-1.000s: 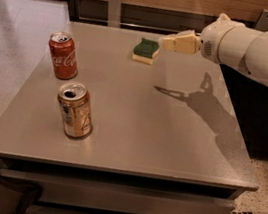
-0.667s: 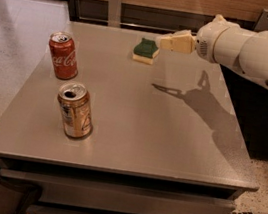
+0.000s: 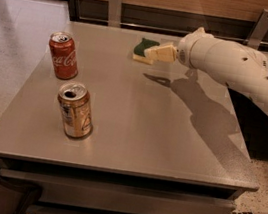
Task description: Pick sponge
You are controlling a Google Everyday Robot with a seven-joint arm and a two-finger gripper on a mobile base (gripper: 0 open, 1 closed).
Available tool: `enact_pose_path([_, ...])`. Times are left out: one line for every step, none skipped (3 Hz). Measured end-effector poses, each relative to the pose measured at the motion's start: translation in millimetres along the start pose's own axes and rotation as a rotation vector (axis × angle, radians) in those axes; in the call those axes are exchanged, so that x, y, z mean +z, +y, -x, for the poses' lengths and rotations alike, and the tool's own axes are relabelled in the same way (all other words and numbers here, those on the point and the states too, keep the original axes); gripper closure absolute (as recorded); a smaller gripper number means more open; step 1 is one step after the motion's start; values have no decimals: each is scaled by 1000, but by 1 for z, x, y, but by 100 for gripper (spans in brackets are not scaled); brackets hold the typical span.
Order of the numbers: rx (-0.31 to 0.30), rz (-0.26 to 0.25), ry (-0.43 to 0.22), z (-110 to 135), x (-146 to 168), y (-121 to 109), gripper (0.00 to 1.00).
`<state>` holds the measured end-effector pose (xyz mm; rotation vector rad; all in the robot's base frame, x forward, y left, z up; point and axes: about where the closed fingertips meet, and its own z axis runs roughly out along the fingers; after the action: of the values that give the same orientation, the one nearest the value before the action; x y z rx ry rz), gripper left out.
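Tabletop [image 3: 145,131], grey and broad, is carrying everything. My arm [image 3: 232,64] is reaching in from the right, farther left than a second ago. The red can [image 3: 63,56] and gold can [image 3: 75,110] are standing upright at the left, unmoved. My gripper [image 3: 152,53] is now meeting the right end of the sponge [image 3: 143,44], which is lying where it was near the far edge; I am not clasping it.

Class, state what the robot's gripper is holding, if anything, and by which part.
Nothing. The cream gripper overlaps the right end of the green-topped yellow sponge at the grey table's far edge.
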<state>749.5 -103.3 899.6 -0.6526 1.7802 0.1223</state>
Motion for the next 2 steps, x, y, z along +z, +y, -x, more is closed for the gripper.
enact_pose_path([31, 21, 32, -23, 21, 5, 0])
enact_pose_path([97, 48, 28, -49, 42, -6, 0])
